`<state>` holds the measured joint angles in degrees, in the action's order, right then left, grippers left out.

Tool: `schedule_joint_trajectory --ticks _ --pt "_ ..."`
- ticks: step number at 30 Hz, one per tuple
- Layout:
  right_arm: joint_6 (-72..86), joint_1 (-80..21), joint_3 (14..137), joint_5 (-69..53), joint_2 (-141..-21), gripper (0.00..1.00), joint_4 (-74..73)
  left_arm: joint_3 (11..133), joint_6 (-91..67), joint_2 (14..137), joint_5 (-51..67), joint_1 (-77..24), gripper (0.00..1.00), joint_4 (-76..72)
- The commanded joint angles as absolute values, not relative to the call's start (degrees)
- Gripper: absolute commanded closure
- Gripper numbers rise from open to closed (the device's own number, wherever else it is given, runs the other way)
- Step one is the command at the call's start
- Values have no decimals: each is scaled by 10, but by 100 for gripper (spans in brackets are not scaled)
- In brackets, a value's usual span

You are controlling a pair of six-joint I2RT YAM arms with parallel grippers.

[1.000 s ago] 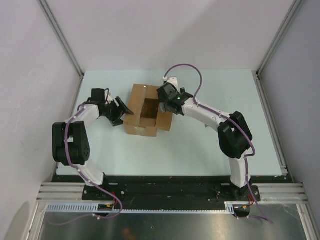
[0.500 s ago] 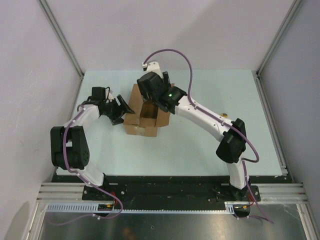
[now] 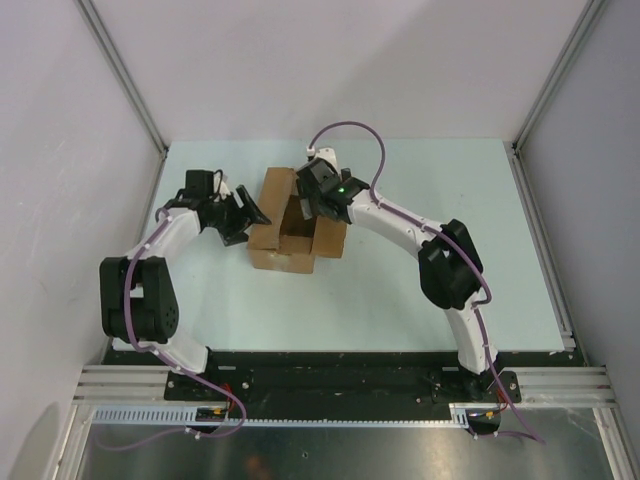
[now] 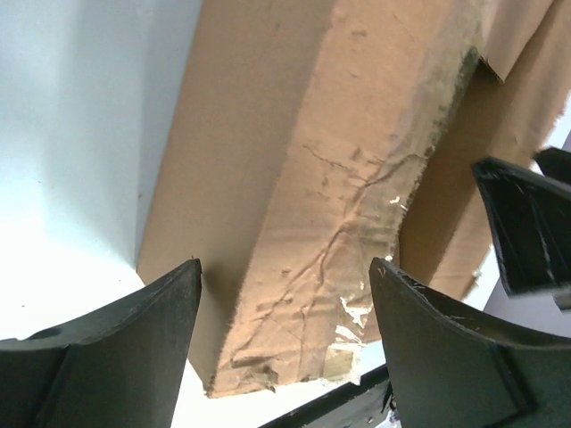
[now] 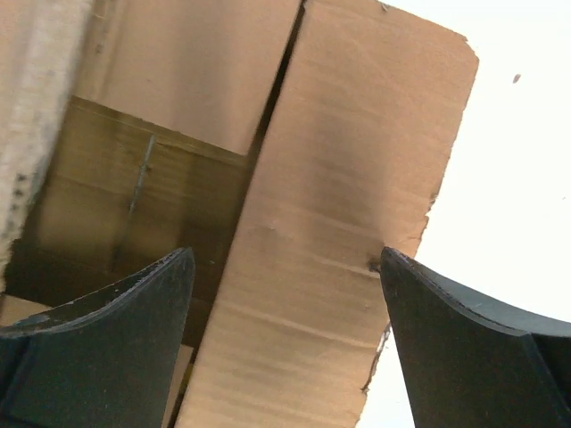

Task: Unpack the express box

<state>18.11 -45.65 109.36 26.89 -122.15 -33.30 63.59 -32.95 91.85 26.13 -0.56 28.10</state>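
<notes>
The express box point(image 3: 292, 240) is a brown carton standing open in the middle of the table, its flaps turned out and its inside dark. My left gripper point(image 3: 252, 214) is at the box's left side, open. In the left wrist view point(image 4: 285, 267) a creased, tape-scarred flap point(image 4: 339, 223) lies between its spread fingers. My right gripper point(image 3: 308, 200) hangs over the back of the opening, open. In the right wrist view point(image 5: 285, 257) a smooth flap point(image 5: 339, 223) runs between the fingers, with the box's shadowed inside point(image 5: 134, 223) to the left. No contents show.
The pale green table point(image 3: 420, 290) is walled by white panels with metal posts at the back corners. The right arm's purple cable point(image 3: 350, 130) loops above the box. The right fingers show in the left wrist view point(image 4: 526, 223).
My right gripper swung from the right flap across the box's back left and has come back over the opening. My left gripper stayed at the left flap, shifting slightly back.
</notes>
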Motion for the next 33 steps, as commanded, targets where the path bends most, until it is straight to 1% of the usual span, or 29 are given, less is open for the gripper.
schedule_joint_trajectory --ticks 1,5,6,8,9,11,12,14,15,16,17,18,19,21,22,23,27,29,31,33 --pt "217 -446 1072 217 -1223 12 -294 666 -308 877 233 -21 19 280" --pt "235 -432 1052 176 -1228 17 -274 678 -299 861 198 -32 18 281" --pt "238 -425 1049 161 -1230 21 -271 682 -292 857 188 -38 18 281" --pt "246 -422 1039 149 -1232 25 -257 692 -285 842 156 -46 18 280" --pt "248 -419 1036 142 -1234 32 -254 696 -275 838 145 -55 18 280" --pt "248 -417 1033 132 -1237 40 -246 710 -261 830 123 -68 18 279" --pt "249 -416 1033 127 -1238 48 -245 715 -245 820 97 -86 17 278" --pt "245 -415 1027 123 -1239 57 -235 725 -219 814 66 -110 16 272" --pt "244 -415 1027 119 -1239 63 -233 727 -191 810 29 -139 16 272" --pt "243 -414 1024 117 -1239 66 -230 731 -177 810 10 -153 15 271" --pt "242 -414 1022 115 -1237 77 -224 734 -165 810 -18 -168 14 272" --pt "238 -414 1018 113 -1235 83 -222 734 -147 813 -38 -193 14 272" --pt "238 -412 1017 113 -1233 86 -222 732 -143 818 -82 -204 14 272" --pt "237 -410 1011 107 -1228 92 -223 728 -141 826 -117 -227 13 272" --pt "237 -409 1006 107 -1223 93 -222 723 -143 836 -156 -232 11 272" --pt "237 -405 1000 105 -1217 93 -220 722 -146 839 -171 -236 10 272" --pt "236 -403 976 101 -1187 96 -208 713 -158 851 -206 -250 5 273" --pt "237 -403 965 100 -1180 97 -203 715 -160 857 -233 -256 4 279" --pt "238 -407 961 101 -1175 100 -200 722 -169 867 -249 -258 3 288" --pt "238 -417 961 118 -1173 100 -204 730 -177 881 -251 -259 2 305"
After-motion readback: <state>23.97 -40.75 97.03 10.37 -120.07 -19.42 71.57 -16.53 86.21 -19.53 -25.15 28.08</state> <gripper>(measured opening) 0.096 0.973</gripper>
